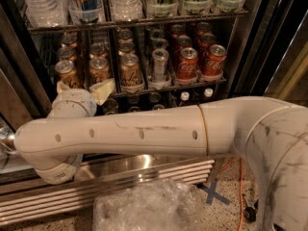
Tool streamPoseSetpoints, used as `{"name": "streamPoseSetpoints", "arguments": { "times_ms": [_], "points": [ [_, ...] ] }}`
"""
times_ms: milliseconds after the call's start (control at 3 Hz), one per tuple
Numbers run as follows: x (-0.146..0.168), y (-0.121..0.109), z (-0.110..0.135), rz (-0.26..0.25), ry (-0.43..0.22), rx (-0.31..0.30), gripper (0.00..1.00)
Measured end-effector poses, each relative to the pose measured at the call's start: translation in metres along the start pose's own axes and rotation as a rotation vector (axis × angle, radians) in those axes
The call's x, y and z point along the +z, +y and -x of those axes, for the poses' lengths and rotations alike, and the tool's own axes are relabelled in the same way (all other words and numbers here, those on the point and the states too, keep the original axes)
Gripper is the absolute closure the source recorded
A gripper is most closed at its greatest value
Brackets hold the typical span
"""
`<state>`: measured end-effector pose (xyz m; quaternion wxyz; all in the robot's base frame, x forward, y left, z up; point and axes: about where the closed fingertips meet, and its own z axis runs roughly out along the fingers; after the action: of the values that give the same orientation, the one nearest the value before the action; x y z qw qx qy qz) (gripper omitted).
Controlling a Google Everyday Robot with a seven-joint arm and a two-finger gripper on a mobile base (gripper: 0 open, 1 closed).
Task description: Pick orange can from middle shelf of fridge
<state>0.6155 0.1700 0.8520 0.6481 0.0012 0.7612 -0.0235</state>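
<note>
Dark wire middle shelf (166, 87) of the stainless-framed display fridge (250, 42): front stands open. Headroom over the can tops is capped by the wire rack of clear water bottles (139, 22) above. Orange-bronze aluminium cans (130, 73) stand in tight lanes, front row just behind the rail. Slim silver can (160, 64) and red Coca-Cola cans (186, 64) crowd the right half. Cream two-finger gripper (82, 91) sits at the rail's left end, before the two leftmost orange lanes. Thick cream robot arm (144, 131) bars the space below the shelf.
</note>
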Motion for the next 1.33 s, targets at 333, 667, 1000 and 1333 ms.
{"name": "streamPoseSetpoints", "arguments": {
  "times_ms": [333, 667, 1000, 1333],
  "points": [
    [-0.001, -0.0202, -0.0105, -0.051, 0.028, 0.001, 0.16],
    [-0.0008, -0.0212, -0.0111, -0.054, 0.03, 0.001, 0.0],
    [-0.0008, -0.0212, -0.0111, -0.054, 0.03, 0.001, 0.0],
    [-0.0008, -0.0212, -0.0111, -0.054, 0.03, 0.001, 0.2]
  ]
}}
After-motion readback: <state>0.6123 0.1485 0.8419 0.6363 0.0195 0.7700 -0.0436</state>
